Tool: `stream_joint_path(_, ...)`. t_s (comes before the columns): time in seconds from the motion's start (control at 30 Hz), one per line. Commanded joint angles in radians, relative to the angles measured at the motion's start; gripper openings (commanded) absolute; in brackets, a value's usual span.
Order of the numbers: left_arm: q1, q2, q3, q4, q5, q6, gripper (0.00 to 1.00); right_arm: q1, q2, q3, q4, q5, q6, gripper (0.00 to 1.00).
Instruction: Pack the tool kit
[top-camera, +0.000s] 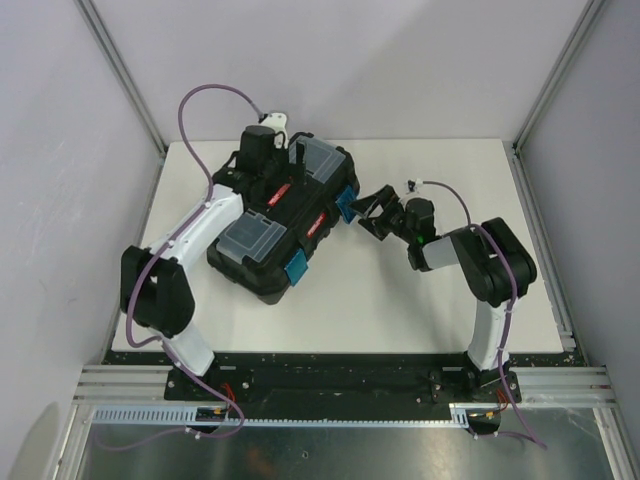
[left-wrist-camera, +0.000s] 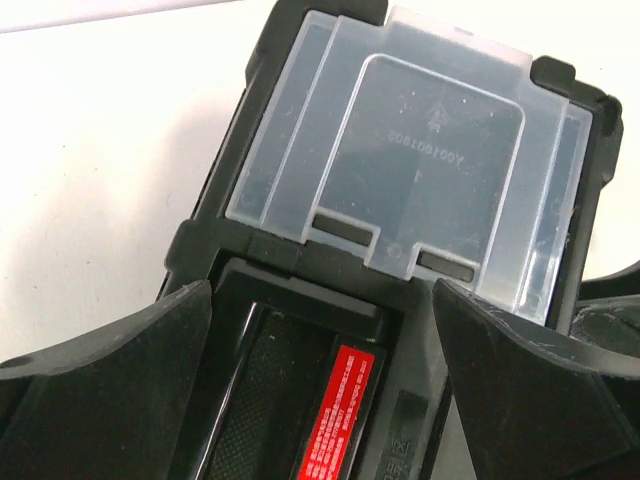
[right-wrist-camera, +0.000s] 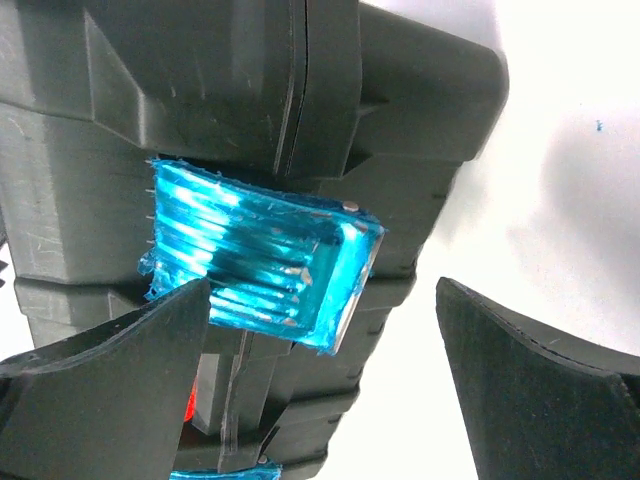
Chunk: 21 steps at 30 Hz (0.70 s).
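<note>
The tool kit (top-camera: 262, 240) is a black toolbox lying at an angle on the white table, lid shut, with two clear lid compartments and a red-marked handle (top-camera: 300, 205). My left gripper (top-camera: 285, 172) hovers open over the far end of the handle. In the left wrist view the left gripper (left-wrist-camera: 322, 290) straddles the handle's red label (left-wrist-camera: 340, 425), below a clear lid compartment (left-wrist-camera: 420, 170). My right gripper (top-camera: 362, 213) is open at the box's right side, by a blue latch (top-camera: 345, 205). In the right wrist view the right gripper (right-wrist-camera: 322, 285) has that latch (right-wrist-camera: 260, 260) by its left finger (right-wrist-camera: 110, 390).
A second blue latch (top-camera: 298, 268) sits on the same side of the box, toward the near corner. The white table (top-camera: 400, 300) is bounded by frame posts at the back corners. Both arm bases stand at the near edge, with purple cables looping off each arm.
</note>
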Motion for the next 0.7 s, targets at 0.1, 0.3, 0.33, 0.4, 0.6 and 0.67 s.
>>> stream_joint_path(0.1,0.069,-0.055,0.009,-0.11,-0.035,-0.013,0.99,0.001,-0.17,0.001,-0.139,0.038,-0.131,0.99)
stream_joint_path(0.3,0.125,-0.098,0.053,-0.109,-0.019,-0.016,0.99,-0.005,-0.314,0.001,-0.33,0.105,-0.21,0.99)
stream_joint_path(0.33,0.135,-0.102,0.063,-0.108,-0.016,-0.016,0.99,-0.008,-0.339,0.002,-0.386,0.129,-0.218,0.99)
stream_joint_path(0.4,0.161,-0.106,0.083,-0.109,-0.012,-0.014,1.0,-0.012,-0.388,0.016,-0.541,0.198,-0.234,0.99)
stream_joint_path(0.6,0.28,-0.107,0.091,-0.111,0.04,-0.046,0.99,-0.013,-0.524,0.064,-0.935,0.392,-0.371,0.99)
stream_joint_path(0.67,0.324,-0.111,0.07,-0.112,0.064,-0.082,0.99,-0.024,-0.556,0.066,-0.996,0.425,-0.391,0.89)
